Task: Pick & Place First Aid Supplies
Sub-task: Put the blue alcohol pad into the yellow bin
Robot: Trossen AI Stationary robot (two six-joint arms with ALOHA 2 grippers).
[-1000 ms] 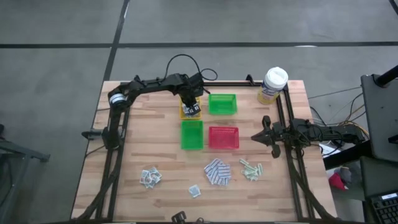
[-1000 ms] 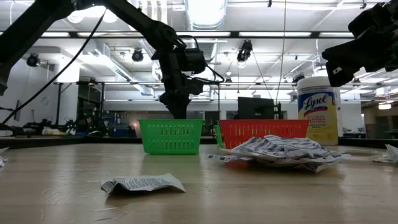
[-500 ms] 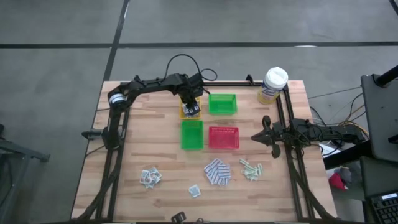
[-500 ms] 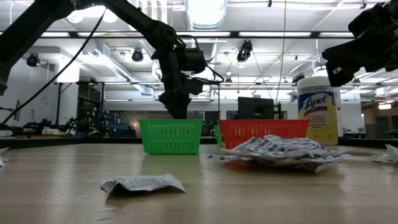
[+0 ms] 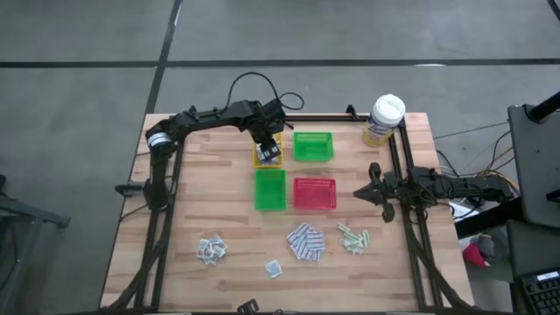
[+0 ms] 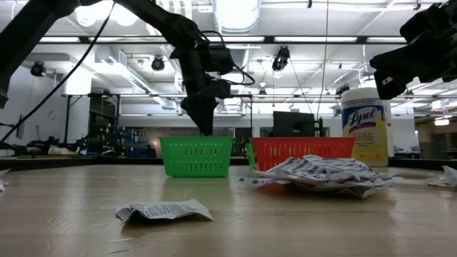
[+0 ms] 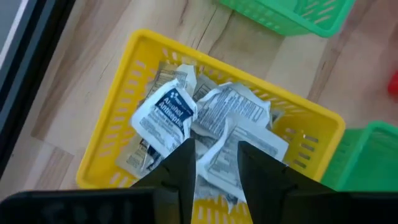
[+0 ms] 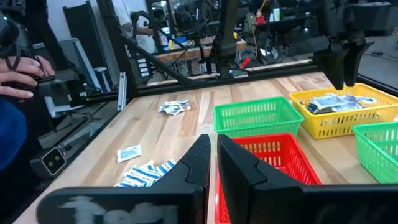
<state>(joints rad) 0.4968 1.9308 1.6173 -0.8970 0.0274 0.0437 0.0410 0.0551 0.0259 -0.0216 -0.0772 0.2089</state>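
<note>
The left tool [image 7: 214, 162], fingers parted and empty, hangs over the yellow tray [image 7: 124, 118] of sachets [image 7: 165, 115] (one reads "Alcohol"); the canister [image 6: 364, 125] says "Lysol".

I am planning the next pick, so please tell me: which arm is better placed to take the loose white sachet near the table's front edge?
Probably the left. Its claw hangs open over the yellow tray, already working. The right claw waits shut by the red tray. The sachet lies between both.
</note>
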